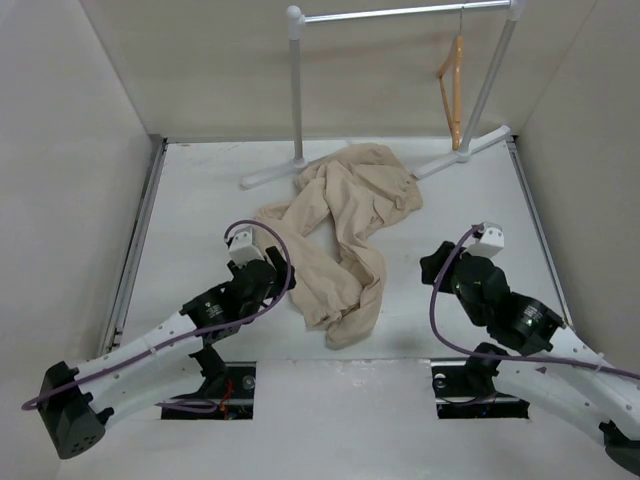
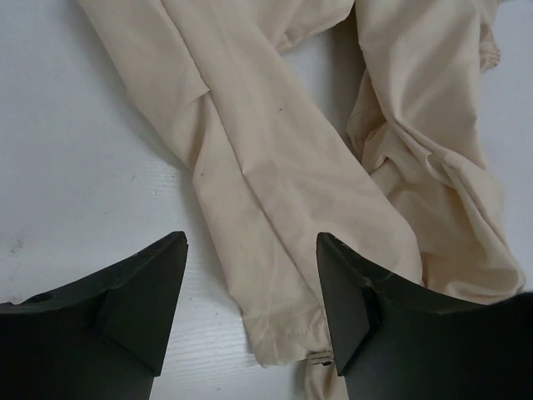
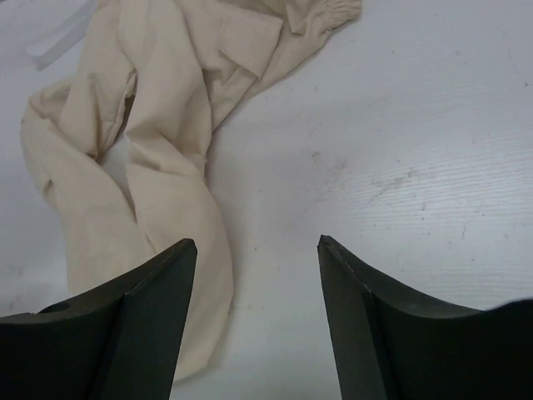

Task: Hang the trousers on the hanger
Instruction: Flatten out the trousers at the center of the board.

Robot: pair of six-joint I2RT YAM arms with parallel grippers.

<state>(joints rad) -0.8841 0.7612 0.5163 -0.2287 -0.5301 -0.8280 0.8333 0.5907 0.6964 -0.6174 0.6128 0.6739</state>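
Notably, trousers (image 1: 345,235) lay crumpled on the table (image 1: 200,200) between both arms, hanger (image 1: 452,85) hung apart on the rack (image 1: 400,12); left gripper (image 2: 250,250) and right gripper (image 3: 258,250) stood jaws apart, empty; step judged pre-grasp, next needing a cloth pinch.

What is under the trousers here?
Only white table shows around the trousers; the part beneath is covered. Their far edge reaches a foot of the rack. The hanger hangs on the rack, not beneath.
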